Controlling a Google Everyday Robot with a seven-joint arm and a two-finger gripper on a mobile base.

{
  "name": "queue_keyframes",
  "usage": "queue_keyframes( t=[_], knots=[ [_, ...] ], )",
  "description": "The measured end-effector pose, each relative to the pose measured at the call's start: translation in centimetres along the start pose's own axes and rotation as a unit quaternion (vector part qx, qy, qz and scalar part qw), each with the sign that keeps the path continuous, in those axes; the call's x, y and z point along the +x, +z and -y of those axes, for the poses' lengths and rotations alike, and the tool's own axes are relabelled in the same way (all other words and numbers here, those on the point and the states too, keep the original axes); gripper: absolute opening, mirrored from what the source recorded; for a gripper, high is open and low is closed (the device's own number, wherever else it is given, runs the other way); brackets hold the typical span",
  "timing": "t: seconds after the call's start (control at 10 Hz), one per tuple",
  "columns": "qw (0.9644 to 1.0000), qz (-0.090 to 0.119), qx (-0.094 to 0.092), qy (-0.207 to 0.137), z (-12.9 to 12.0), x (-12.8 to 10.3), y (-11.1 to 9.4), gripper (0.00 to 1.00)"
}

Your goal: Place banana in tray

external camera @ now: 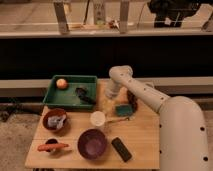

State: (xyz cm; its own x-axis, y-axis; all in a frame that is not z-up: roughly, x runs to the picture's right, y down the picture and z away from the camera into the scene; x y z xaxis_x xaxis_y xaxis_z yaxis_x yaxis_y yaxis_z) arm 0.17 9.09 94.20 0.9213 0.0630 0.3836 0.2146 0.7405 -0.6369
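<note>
The dark green tray [52, 98] stands at the table's back left, with an orange round fruit [61, 83] and a dark item [83, 94] inside it. My gripper [108, 96] hangs low over the table just right of the tray's right rim. A pale cream-yellow elongated shape, the banana [107, 106], lies on the table directly under and in front of the gripper, partly hidden by it. I cannot tell whether the gripper touches it.
A green sponge [123, 110] and a dark brown bumpy thing [133, 97] lie right of the gripper. In front are a white cup [97, 119], a purple bowl [92, 144], a black remote [121, 149], a brown bowl [54, 120] and a carrot [52, 147].
</note>
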Motion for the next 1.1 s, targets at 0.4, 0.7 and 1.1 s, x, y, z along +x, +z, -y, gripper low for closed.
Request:
queue_keyframes(
  t=[0.4, 0.7, 1.1],
  knots=[
    [0.9995, 0.004, -0.015, 0.028, 1.01, 0.87, 1.11, 0.28],
    [0.9995, 0.002, -0.02, 0.025, 0.74, 0.67, 0.75, 0.02],
    [0.9995, 0.0, -0.021, 0.025, 0.61, 0.9, 0.61, 0.0]
  ],
)
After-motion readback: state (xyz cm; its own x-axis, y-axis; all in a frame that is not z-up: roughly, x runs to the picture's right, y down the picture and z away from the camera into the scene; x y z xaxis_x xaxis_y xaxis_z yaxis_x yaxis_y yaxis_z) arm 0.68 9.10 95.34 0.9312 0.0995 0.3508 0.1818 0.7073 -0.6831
